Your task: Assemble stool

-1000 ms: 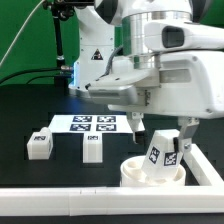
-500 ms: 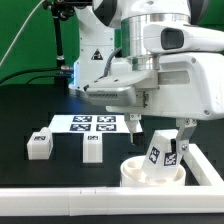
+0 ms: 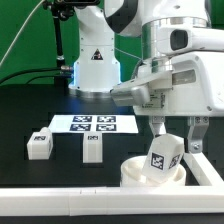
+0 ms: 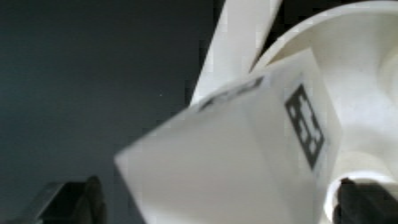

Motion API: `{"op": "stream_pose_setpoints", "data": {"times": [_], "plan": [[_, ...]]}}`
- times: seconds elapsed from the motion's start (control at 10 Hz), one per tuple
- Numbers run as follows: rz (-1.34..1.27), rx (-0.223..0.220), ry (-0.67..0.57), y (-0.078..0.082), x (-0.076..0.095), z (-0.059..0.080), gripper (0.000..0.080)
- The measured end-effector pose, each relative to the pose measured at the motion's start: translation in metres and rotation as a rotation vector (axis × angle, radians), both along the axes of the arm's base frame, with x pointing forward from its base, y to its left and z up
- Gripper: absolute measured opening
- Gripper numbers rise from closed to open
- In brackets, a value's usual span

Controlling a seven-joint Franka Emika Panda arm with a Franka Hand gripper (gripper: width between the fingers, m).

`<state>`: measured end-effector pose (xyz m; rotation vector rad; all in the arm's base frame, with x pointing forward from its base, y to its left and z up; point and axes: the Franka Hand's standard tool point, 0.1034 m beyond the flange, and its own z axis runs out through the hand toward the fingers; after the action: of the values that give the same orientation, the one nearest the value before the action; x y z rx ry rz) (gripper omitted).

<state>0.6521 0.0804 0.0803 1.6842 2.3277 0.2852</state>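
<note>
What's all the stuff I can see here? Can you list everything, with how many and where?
Seat: one, white, round, on the black table near the front rail, toward the exterior view's right.
Leg in seat: one, white with a black tag, tilted, standing in the seat between the pincer's fingers.
Loose legs: two, white, on the table at the exterior view's left and beside it, nearer the middle.
Marker board: one, white with four black tags, flat on the table behind the loose legs.
Rail: one, long, white, along the front edge.
Table: one, black.
Arm: one, white.
Pincer: one, open around the tilted leg.
</note>
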Motion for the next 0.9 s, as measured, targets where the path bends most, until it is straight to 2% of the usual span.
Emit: {"op": "stream_pose_setpoints", "data": {"times": [0.3,0.4,0.5,0.6,0.7,0.8,0.9], "plan": [[0.058,-0.014,-0.031,-0.019,0.006,0.002,0.0649],[0.052,0.000,-0.062,-0.018,0.009,0.006,0.0649],[-0.041,0.023,-0.040,-0.009,0.008,0.009,0.0649],[-0.010,0.009,-0.047,-0.006,0.011,0.013,0.0649],[0.110,-0.023,-0.087,-0.015,0.015,0.015,0.0649],[0.272,-0.080,-0.119,-0.026,0.019,0.015,0.0649],[0.242,-0.063,-0.116,-0.027,0.018,0.015,0.0649]]}}
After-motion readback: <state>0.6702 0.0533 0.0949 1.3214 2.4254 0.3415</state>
